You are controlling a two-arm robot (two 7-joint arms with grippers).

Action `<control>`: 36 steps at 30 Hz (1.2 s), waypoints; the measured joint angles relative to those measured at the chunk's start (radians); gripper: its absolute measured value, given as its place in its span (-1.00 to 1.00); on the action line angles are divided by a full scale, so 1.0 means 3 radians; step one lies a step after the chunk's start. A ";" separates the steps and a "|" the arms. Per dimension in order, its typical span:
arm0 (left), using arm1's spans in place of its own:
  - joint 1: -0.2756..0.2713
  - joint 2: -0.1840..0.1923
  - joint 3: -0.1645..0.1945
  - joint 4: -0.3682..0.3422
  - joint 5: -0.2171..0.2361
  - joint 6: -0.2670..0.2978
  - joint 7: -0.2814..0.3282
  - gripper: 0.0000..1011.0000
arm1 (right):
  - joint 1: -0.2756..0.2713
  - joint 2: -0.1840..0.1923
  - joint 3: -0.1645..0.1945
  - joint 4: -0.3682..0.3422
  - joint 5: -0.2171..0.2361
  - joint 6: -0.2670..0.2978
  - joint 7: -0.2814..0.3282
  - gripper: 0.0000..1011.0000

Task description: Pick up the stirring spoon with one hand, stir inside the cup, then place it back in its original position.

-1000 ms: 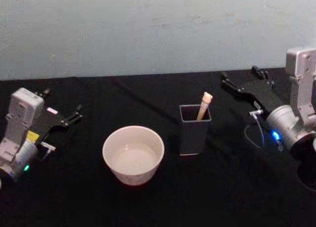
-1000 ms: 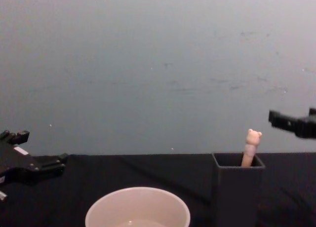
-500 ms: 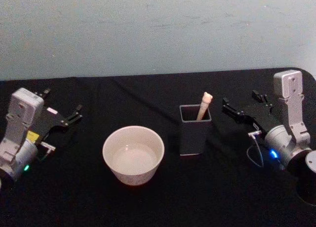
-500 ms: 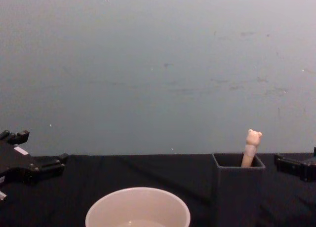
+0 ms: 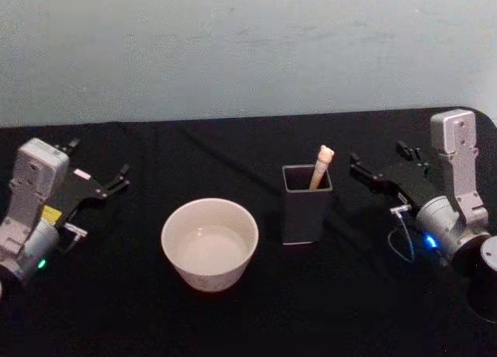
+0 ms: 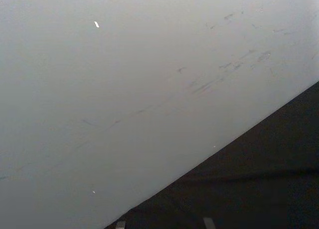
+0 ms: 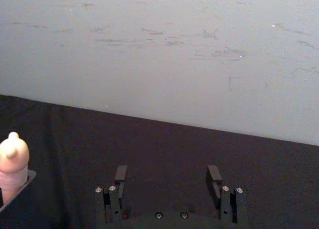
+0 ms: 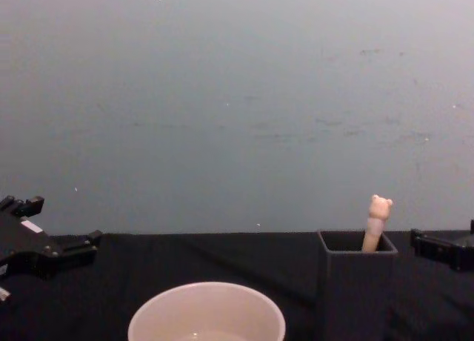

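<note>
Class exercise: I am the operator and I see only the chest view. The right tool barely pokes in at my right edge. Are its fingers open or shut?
Observer: Open. In the right wrist view the right tool has its two fingers apart with nothing between them.
Operator: Where is it relative to the holder?
Observer: In the head view it lies on the robot's right of the holder, apart from it, with the fingers pointing toward the wall, past the stirring spoon that stands in the holder.
Operator: And the cup?
Observer: The head view shows the cup on the robot's left of the holder and nearer the robot, not touching it.
</note>
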 joint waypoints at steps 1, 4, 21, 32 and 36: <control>0.0000 0.0000 0.0000 0.0000 0.0000 0.0000 0.0000 0.98 | 0.0000 0.0000 0.0000 -0.0001 0.0000 0.0000 0.0000 0.98; 0.0000 0.0000 0.0000 0.0000 0.0000 0.0000 0.0000 0.98 | 0.0000 0.0001 -0.0001 -0.0002 0.0001 -0.0001 0.0000 0.98; 0.0000 0.0000 0.0000 0.0000 0.0000 0.0000 0.0000 0.98 | 0.0000 0.0003 -0.0003 -0.0008 0.0007 -0.0006 0.0000 0.98; 0.0000 0.0000 0.0000 0.0000 0.0000 0.0000 0.0000 0.98 | 0.0000 0.0003 -0.0003 -0.0008 0.0008 -0.0006 0.0000 0.98; 0.0000 0.0000 0.0000 0.0000 0.0000 0.0000 0.0000 0.98 | 0.0000 0.0003 -0.0003 -0.0008 0.0008 -0.0005 0.0000 0.98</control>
